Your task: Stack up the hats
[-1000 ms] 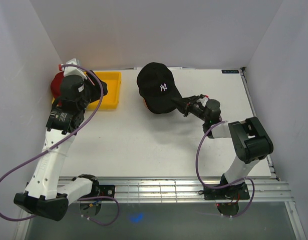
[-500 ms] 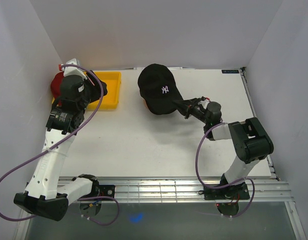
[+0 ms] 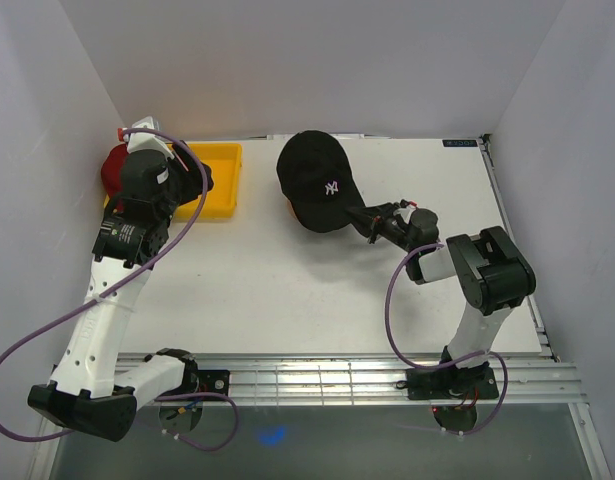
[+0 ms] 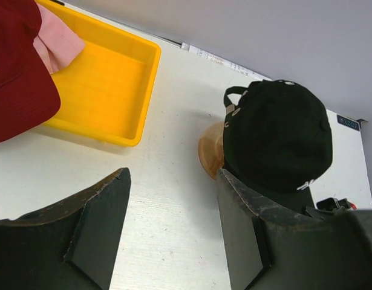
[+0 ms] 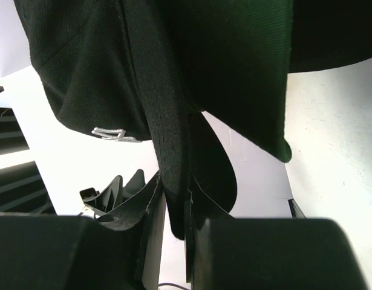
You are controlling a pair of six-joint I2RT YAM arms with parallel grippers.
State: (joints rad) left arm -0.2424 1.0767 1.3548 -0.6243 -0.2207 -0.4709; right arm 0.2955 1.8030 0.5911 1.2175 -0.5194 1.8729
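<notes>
From above, the black cap [image 3: 322,180] sits at the far middle of the counter [image 3: 287,290], its white logo facing up and its brim pointing near-right, where the right hand [image 3: 372,222] meets it. Only a sliver of the wooden stand [image 3: 290,207] peeks out at the cap's left edge. At the far left lies the yellow tray [image 3: 222,190], and the left hand [image 3: 192,178] hangs over its left end, with a red cap [image 3: 111,170] partly hidden behind that arm. This view counts two caps, one tray and one stand, and it does not settle how either hand stands. The left wrist view adds a third cap: a pink cap [image 4: 58,39] lies in the tray's [image 4: 107,78] far-left corner, beside the red cap [image 4: 13,66], which overlaps the tray's left rim. It also shows more of the stand [image 4: 210,154], rounded and tan, under the left side of the black cap [image 4: 276,133]. The left hand [image 4: 173,235] is spread wide with bare counter between its fingers [image 4: 95,229], and holds nothing. The right wrist view shows one cap only, seen close: the black cap [image 5: 173,60] fills the frame, and the right hand [image 5: 173,226] is pressed nearly together, pinching the edge of the brim between its fingers [image 5: 150,232]. The tray, the stand and the other two caps lie outside this view.
</notes>
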